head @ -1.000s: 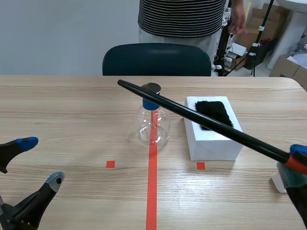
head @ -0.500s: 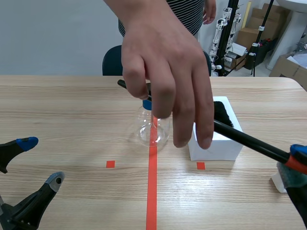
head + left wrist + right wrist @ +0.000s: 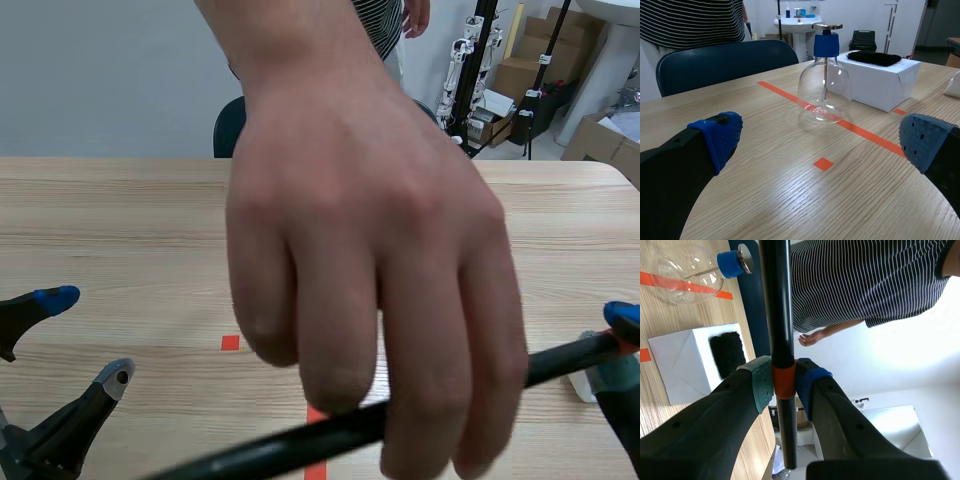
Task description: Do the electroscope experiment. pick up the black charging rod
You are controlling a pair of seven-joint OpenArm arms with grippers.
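Pinching the long black charging rod (image 3: 775, 300) at its orange band between the pads of the right gripper (image 3: 783, 380), up off the table. Pointing its long axis crosswise to the fingers; in the scene view slanting leftward and nearer, partly hidden by a person's big hand (image 3: 370, 270). Hovering the left gripper (image 3: 822, 142), fingers spread wide, over the wooden table (image 3: 765, 200), facing the clear glass flask with blue stopper (image 3: 824, 90) and the white cardboard box (image 3: 880, 85).

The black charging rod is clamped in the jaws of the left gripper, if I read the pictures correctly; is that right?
Not quite: the black charging rod is clamped in the jaws of the right gripper, not the left, as the right wrist view shows. The left gripper has its jaws open on nothing.
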